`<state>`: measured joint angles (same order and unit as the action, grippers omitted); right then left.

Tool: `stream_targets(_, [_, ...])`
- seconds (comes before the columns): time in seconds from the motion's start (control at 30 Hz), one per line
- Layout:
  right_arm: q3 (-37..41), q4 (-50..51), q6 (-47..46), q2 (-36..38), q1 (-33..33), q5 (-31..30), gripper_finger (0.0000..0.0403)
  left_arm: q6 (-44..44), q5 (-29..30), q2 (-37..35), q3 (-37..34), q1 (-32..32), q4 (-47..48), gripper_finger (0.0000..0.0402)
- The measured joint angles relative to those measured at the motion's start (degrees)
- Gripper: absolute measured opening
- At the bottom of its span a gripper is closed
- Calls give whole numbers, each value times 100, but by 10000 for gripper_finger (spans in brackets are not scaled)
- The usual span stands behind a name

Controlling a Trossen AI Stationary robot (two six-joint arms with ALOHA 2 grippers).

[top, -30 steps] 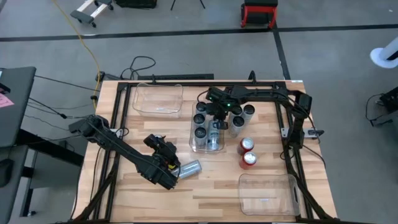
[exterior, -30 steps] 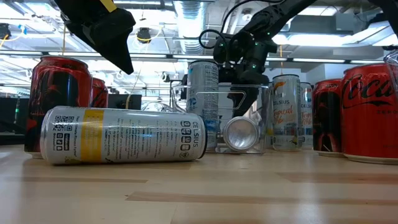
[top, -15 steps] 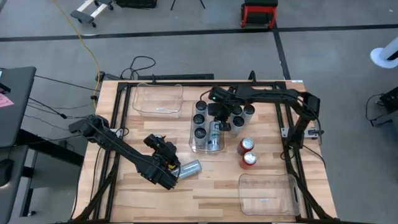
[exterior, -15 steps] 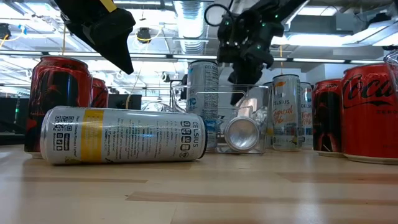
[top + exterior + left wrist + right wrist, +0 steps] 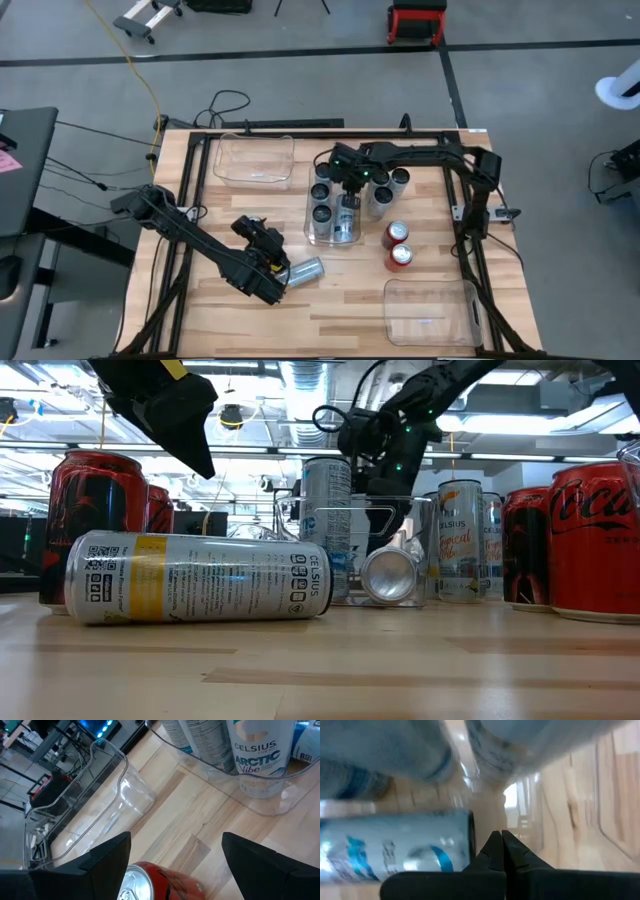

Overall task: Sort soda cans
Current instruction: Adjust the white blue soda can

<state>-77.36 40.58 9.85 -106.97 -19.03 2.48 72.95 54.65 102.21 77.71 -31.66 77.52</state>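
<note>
A silver soda can (image 5: 305, 271) lies on its side on the table near the front, just right of my left gripper (image 5: 262, 250). That gripper stands open above a red can (image 5: 150, 879) that stands upright on the table (image 5: 95, 525); its fingers do not touch it. My right gripper (image 5: 350, 188) is shut and points down into the clear middle bin (image 5: 312, 238). The bin holds upright silver cans (image 5: 321, 191) and one lying can (image 5: 395, 855). Two red cans (image 5: 399, 244) stand right of the bin. My right gripper's shut fingertips (image 5: 495, 845) come from above and stand close by the end of the lying can (image 5: 462, 847) in the middle bin. I cannot tell whether they touch it.
More silver cans (image 5: 390, 185) stand just right of the middle bin. An empty clear bin (image 5: 255, 160) sits at the far left, another (image 5: 432, 312) at the near right. A black frame (image 5: 190, 200) runs round the table's edges.
My right gripper has risen a little over the middle bin and come back down, rolling its wrist, and has stayed shut. The cans have kept their places.
</note>
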Motion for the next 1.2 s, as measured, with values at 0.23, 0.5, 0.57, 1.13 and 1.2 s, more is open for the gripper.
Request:
stream_targets(0.23, [-7,-61,26,-89,27,-112,0,-48,0,0,0,0,11,306])
stream_targets(0.5, [-9,121,-152,-85,260,-321,0,-47,0,0,0,0,10,306])
stream_targets(0.57, [-9,146,-162,-80,353,-410,0,-44,0,0,0,0,9,306])
stream_targets(1.13, [33,670,-39,224,626,-372,0,-46,-46,0,0,0,9,306])
stream_targets(1.2, [39,689,-39,363,629,-277,0,-52,-46,0,0,0,9,306])
